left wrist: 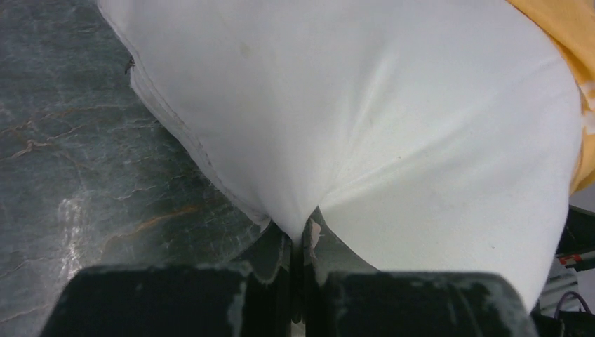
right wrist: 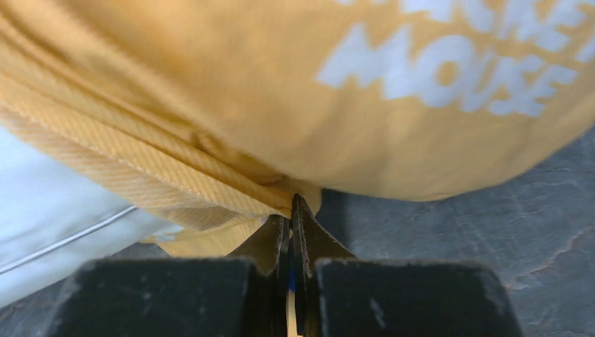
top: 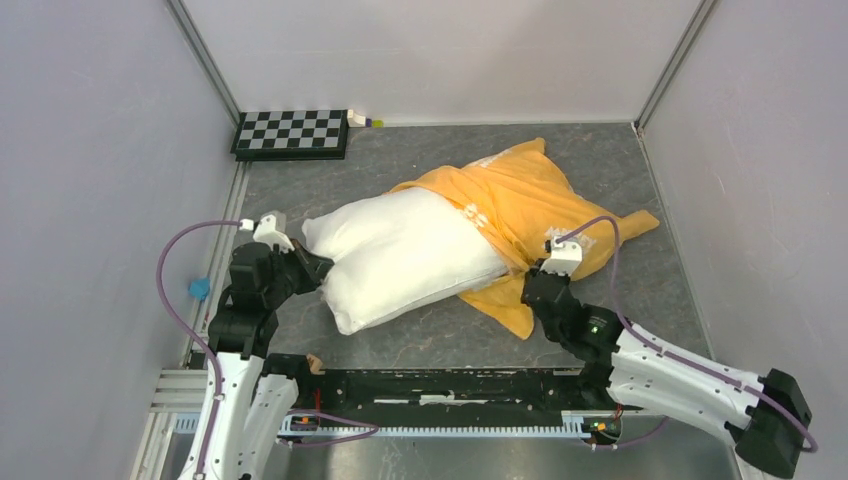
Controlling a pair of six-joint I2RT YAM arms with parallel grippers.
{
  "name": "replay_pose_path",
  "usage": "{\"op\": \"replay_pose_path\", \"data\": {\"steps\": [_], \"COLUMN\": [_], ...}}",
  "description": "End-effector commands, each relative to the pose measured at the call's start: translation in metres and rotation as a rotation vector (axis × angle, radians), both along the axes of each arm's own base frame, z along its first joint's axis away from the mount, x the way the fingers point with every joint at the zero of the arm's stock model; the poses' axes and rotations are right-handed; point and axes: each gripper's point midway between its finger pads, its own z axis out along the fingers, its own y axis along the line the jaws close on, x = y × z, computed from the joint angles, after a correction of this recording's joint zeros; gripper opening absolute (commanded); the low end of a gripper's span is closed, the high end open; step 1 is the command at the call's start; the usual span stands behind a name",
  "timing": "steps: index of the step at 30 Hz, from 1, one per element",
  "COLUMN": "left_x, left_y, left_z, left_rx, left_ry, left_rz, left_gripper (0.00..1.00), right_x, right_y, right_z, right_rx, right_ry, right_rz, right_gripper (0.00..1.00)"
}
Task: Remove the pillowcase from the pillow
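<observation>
Grey table (top: 400,345) carries the white pillow (top: 405,255), mostly bared; orange pillowcase (top: 525,200) bunched over its right end. I see my left gripper (left wrist: 303,232) pinching the pillow's edge, right gripper (right wrist: 291,214) clamped on the pillowcase hem.

A dark grey, marble-veined tabletop (top: 420,345) was boxed in by plain pale panels: left wall (top: 90,150), back wall (top: 440,50) and right wall (top: 770,150). Metal posts stood in the corners at 11 (top: 205,55) and 1 o'clock (top: 675,60). A black-and-white checkerboard (top: 292,133) lay at 11 o'clock, near the back wall. The light was soft and even.
</observation>
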Motion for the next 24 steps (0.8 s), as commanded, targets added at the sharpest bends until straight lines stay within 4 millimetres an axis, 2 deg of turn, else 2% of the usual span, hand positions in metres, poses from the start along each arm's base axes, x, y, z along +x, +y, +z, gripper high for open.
{"op": "replay_pose_path", "data": {"steps": [1, 5, 10, 12, 14, 15, 17, 18, 19, 21, 24], "left_x": [0.014, -0.006, -0.017, -0.022, -0.023, -0.018, -0.005, 0.003, 0.007, 0.010, 0.016], "left_y": [0.062, 0.121, 0.140, 0.149, 0.152, 0.147, 0.131, 0.121, 0.114, 0.107, 0.092], "left_z": [0.028, 0.027, 0.024, 0.020, 0.017, 0.015, 0.011, 0.012, 0.013, 0.012, 0.015], "left_rx": [0.110, 0.179, 0.190, 0.193, 0.205, 0.207, 0.192, 0.188, 0.180, 0.160, 0.139], "left_ry": [-0.076, -0.023, -0.008, 0.022, 0.058, 0.074, 0.079, 0.063, 0.051, 0.037, 0.010], "left_rz": [0.352, 0.716, 0.852, 0.936, 0.962, 0.926, 0.812, 0.730, 0.683, 0.648, 0.553], "left_gripper": [0.02, 0.02, 0.02, 0.02, 0.03, 0.06, 0.18, 0.33, 0.60, 0.98, 1.00], "right_x": [0.010, 0.022, 0.034, 0.038, 0.041, 0.041, 0.040, 0.039, 0.037, 0.036, 0.035], "right_y": [-0.064, -0.081, -0.095, -0.091, -0.067, -0.056, -0.029, -0.022, -0.015, -0.005, 0.002], "right_z": [-0.002, 0.007, 0.005, 0.003, 0.000, -0.003, -0.003, -0.003, -0.004, -0.001, 0.005], "right_rx": [-0.194, -0.199, -0.211, -0.182, -0.117, -0.091, -0.042, -0.037, -0.032, -0.028, -0.022], "right_ry": [0.019, 0.009, 0.057, 0.053, 0.034, 0.028, 0.022, 0.026, 0.034, 0.039, 0.031], "right_rz": [-0.147, -0.190, -0.217, -0.190, -0.070, -0.004, 0.140, 0.183, 0.222, 0.284, 0.334], "right_gripper": [0.00, 0.00, 0.00, 0.00, 0.00, 0.00, 0.00, 0.00, 0.00, 0.00, 0.00]}}
